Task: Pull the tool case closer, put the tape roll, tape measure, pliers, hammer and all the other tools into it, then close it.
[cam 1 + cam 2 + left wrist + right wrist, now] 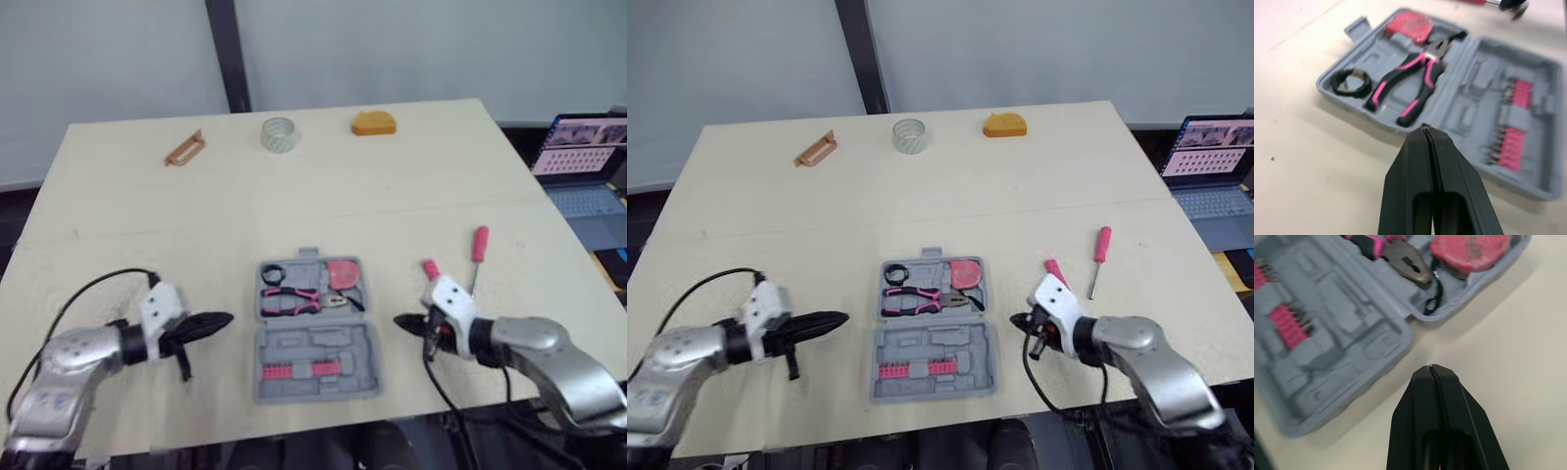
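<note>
The left gripper [223, 319] is clenched shut on nothing, its tip near the left wall of the open grey tool case [318, 345] without touching it. The right gripper [400, 321] is likewise pressed shut and empty, close to the case's right wall. Between the 2 grippers, the case holds a black tape roll [272, 273], pink-handled pliers [294, 302], a pink tape measure [343, 272] and a row of pink bits [299, 370].

Just behind the right gripper lies a pink-handled tool [429, 268], partly hidden by the wrist. A little farther out is a pink screwdriver [477, 257]. Far beyond both grippers, near the far edge of the table [411, 196], sit a clear tape roll [279, 134], an orange block [374, 122] and an orange-brown tool [185, 149]. A laptop [588, 166] stands well off to the right of the right gripper.
</note>
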Controlling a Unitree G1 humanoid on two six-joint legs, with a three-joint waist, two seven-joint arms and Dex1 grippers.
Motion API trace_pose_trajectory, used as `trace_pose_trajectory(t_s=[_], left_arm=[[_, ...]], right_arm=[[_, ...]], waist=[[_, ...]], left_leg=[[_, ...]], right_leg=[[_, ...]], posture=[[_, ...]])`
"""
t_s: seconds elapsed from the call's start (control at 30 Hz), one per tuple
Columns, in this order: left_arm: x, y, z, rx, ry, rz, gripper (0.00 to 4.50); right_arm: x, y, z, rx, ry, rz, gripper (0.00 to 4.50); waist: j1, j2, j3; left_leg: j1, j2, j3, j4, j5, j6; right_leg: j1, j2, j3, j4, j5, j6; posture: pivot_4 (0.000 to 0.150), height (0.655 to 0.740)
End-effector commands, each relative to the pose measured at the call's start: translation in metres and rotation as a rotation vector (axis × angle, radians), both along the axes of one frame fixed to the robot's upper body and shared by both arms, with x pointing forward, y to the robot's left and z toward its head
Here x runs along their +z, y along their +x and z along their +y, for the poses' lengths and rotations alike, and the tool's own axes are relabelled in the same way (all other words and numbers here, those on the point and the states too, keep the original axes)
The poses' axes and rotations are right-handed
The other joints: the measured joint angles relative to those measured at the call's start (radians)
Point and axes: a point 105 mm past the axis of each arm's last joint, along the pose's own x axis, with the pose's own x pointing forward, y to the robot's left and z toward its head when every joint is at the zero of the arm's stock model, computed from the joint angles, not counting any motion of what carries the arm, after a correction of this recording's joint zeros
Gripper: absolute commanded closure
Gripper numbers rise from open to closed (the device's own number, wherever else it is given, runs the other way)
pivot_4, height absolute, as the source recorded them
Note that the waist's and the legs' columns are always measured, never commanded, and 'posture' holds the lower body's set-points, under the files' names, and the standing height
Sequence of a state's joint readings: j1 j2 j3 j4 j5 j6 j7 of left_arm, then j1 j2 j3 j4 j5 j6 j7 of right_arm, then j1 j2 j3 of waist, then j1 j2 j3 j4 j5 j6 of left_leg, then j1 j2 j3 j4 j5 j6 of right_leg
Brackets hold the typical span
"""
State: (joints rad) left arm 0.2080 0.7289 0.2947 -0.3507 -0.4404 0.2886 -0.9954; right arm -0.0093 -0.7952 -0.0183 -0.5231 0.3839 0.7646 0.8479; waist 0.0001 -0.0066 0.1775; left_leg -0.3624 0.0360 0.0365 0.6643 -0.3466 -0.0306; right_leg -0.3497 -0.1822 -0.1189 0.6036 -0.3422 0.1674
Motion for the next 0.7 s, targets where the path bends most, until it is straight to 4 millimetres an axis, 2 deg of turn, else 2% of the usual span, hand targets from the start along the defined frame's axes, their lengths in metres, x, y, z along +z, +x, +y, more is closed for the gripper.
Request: trace_pose_trajectory(t_s=[0.03,0.1,0.13,0.33,0.37,0.5,0.7], left_arm=[[0.008,-0.023,0.003,-0.002,-0.059,0.019,4.5],[0.003,-0.039,0.007,0.002,-0.074,0.054,3.93],[0.002,-0.044,0.008,0.003,-0.079,0.062,3.59],[-0.005,-0.069,0.02,0.052,-0.103,0.051,0.67],[-0.007,-0.072,0.022,0.062,-0.099,0.045,0.11],[-0.021,-0.096,0.036,0.113,-0.068,0.055,0.04],[-0.03,-0.109,0.041,0.116,-0.052,0.066,0.04]], right_arm=[[0.014,-0.016,-0.003,0.047,0.035,0.013,4.25],[0.016,-0.023,-0.007,0.053,0.056,0.047,3.64],[0.017,-0.026,-0.008,0.057,0.066,0.06,3.14],[0.011,-0.049,-0.018,0.109,0.053,0.084,0.21],[0.009,-0.053,-0.02,0.117,0.054,0.091,0.0],[0.001,-0.073,-0.027,0.168,0.045,0.119,0.0],[-0.006,-0.074,-0.031,0.172,0.036,0.112,0.0]], waist=[[0.002,0.0,0.0],[0.003,-0.001,0.001],[0.004,-0.001,0.0],[0.024,-0.001,0.001],[0.025,-0.001,0.001],[0.027,-0.002,0.001],[0.024,-0.004,0.001]], left_leg=[[0.0,0.0,0.0,0.0,0.0,0.0],[0.001,0.0,0.0,0.001,0.0,0.0],[0.001,0.0,0.0,0.001,0.0,0.0],[0.002,0.0,0.0,0.0,-0.001,0.0],[0.002,0.0,0.0,0.0,-0.001,0.0],[0.002,0.0,0.0,0.001,-0.002,0.001],[0.004,0.0,0.0,0.002,-0.002,0.001]], right_leg=[[0.0,0.0,0.0,0.0,0.0,0.0],[0.001,0.0,0.0,0.001,0.0,0.0],[0.001,0.0,0.0,0.001,0.0,0.0],[0.002,0.0,0.0,-0.004,0.0,-0.001],[0.003,0.0,0.0,-0.004,0.0,-0.001],[0.004,0.0,0.0,-0.009,0.001,0.0],[0.006,0.001,0.0,-0.01,0.004,-0.001]], posture=[[0.15,0.74],[0.15,0.74],[0.15,0.74],[0.15,0.74],[0.15,0.74],[0.15,0.74],[0.15,0.74]])
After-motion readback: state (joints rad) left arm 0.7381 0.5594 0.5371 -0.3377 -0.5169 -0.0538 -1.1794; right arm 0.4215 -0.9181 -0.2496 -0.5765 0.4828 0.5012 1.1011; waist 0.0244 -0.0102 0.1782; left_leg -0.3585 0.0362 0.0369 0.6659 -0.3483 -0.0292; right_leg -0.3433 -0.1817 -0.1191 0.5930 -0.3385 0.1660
